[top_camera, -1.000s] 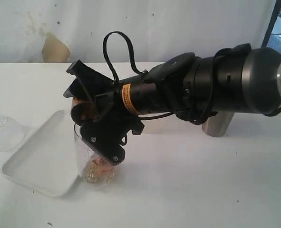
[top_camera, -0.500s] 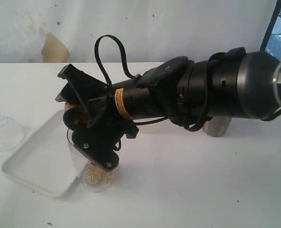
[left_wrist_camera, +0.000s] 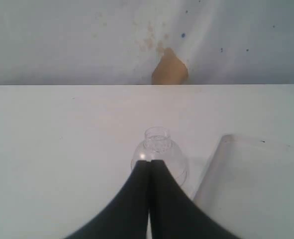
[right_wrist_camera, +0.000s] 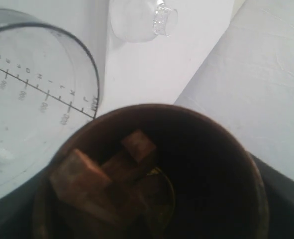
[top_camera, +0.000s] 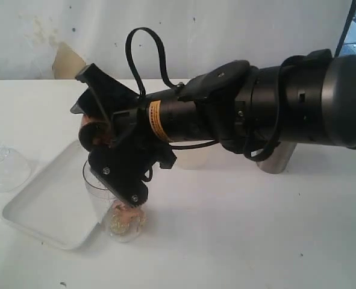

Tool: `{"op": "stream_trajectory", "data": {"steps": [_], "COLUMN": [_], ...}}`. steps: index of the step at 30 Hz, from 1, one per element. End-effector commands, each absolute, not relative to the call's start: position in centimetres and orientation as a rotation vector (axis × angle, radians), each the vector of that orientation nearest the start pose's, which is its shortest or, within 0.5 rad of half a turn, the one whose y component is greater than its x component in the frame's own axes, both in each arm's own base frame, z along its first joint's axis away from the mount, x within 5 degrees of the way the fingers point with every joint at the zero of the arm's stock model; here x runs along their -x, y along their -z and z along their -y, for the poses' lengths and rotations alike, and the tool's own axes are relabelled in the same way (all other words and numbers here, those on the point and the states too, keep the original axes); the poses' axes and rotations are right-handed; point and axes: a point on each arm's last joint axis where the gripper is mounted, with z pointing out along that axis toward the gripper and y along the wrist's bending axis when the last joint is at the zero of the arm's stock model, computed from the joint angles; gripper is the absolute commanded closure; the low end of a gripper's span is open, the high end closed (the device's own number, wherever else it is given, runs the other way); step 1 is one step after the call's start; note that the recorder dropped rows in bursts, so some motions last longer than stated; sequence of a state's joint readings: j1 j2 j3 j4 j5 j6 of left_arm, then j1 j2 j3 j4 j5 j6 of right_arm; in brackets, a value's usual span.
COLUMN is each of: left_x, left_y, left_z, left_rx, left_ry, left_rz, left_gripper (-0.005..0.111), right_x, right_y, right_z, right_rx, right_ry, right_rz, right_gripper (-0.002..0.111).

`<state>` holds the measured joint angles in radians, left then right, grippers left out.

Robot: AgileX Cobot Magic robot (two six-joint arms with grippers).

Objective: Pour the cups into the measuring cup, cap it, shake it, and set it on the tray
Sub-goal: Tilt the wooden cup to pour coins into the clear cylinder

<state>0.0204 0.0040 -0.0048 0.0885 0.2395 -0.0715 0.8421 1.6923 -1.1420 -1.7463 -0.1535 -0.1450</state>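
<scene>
The right gripper hid most of the brown cup between its jaws and covered part of the measuring cup under it. Its arm masked all but the base of the steel tumbler. The pale bits in the measuring cup were too small to name.

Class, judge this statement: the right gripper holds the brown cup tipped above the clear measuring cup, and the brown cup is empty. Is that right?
No. The brown cup is not empty: the right wrist view shows brown blocks lying inside it. The rest stands: the right gripper holds it tipped above the measuring cup.
</scene>
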Motion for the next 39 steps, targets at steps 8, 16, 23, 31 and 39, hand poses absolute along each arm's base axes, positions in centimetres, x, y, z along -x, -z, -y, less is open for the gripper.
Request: {"op": "stream_trajectory", "data": {"steps": [8,16,23,31,39], "left_x": [-5.5,-5.5,-5.5,-5.5,-5.5], "left_y": [-19.2,-19.2,-19.2,-19.2,-19.2], "left_z": [-0.3,-0.3,-0.3,-0.3,-0.3], "left_rx": [0.024,0.024,0.024,0.024,0.024], "left_ry": [-0.033,-0.033,-0.033,-0.033,-0.033], "left_rz": [-1.718,-1.718,-1.718,-1.718,-1.718], "left_gripper": [0.107,0.107,0.107,0.107,0.107], "right_x": [-25.5,-24.6,-24.3,-23.7,-23.6], "right_y": [-27.2,-27.3,-27.3,-27.4,-27.3], "right_z": [-29.1,-29.8,-30.1,-30.5,-30.6], "right_rx": [2.034,2.042,2.067,2.098,2.127], "right_ry": [0.66,0.723,0.763,0.856,0.918], "right_rz": [-0.431,-0.391,-0.3,-0.163,-0.029], "right_gripper": [0.108,0.108,0.108,0.108,0.108]}}
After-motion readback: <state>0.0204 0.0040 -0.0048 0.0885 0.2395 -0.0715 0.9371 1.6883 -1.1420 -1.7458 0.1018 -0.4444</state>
